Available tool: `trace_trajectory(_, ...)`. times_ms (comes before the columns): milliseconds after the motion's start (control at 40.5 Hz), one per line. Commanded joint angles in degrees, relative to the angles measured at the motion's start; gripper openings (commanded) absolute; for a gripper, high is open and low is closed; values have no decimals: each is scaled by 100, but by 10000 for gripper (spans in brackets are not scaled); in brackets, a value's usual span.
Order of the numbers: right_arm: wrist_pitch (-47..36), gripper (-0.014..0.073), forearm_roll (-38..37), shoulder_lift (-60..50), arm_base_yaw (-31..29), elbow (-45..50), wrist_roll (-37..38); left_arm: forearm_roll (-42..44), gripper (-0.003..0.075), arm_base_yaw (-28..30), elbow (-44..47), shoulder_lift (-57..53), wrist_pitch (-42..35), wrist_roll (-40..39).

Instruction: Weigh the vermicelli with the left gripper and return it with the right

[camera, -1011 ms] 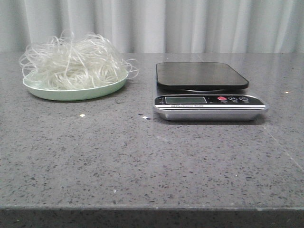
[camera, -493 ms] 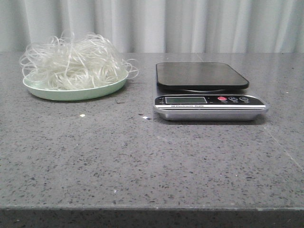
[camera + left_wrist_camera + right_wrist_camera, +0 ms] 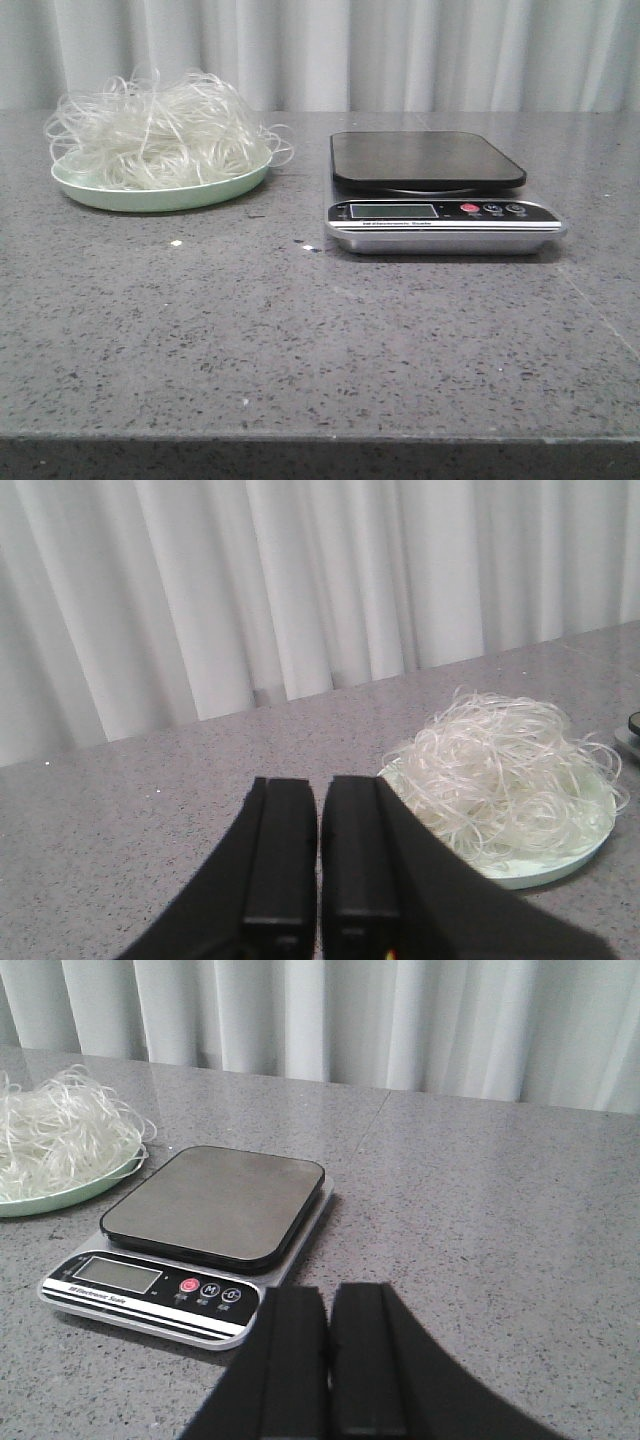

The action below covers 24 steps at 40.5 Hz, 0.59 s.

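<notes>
front view: grey speckled table against a pale pleated curtain. at far left, heaped on a pale green plate, the vermicelli, a fluffy tangle of thin whitish strands, loops spilling over the rim toward the right. to the right of the plate, apart from it, a digital kitchen scale with a dark bare platform, a small display and a red button on its silver front strip. a few tiny pale crumbs on the table between plate and scale. no arm or pincer in this view

left wrist view: left gripper, two black fingers pressed almost together with only a thin slit between, holding nothing, hovering above the table. beyond them and to one side, the vermicelli on its plate, untouched

right wrist view: right gripper, black fingers likewise closed to a narrow slit, empty, hanging above the table just beside the scale's front strip. vermicelli on the plate visible at the edge, past the scale
</notes>
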Motion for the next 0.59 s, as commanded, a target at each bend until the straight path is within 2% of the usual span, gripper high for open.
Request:
trace_trajectory(0, -515, 150, -22, 50, -21, -155, -26, 232, 137, 81, -121, -55, -218, -413)
trace_trajectory(74, -515, 150, -22, 50, -21, -155, -26, 464, 137, 150, -63, -234, -26, -824)
trace_trajectory(567, -510, 150, -22, 50, -21, -155, -26, 143, 136, 806, 1621, -1901, 21, -824)
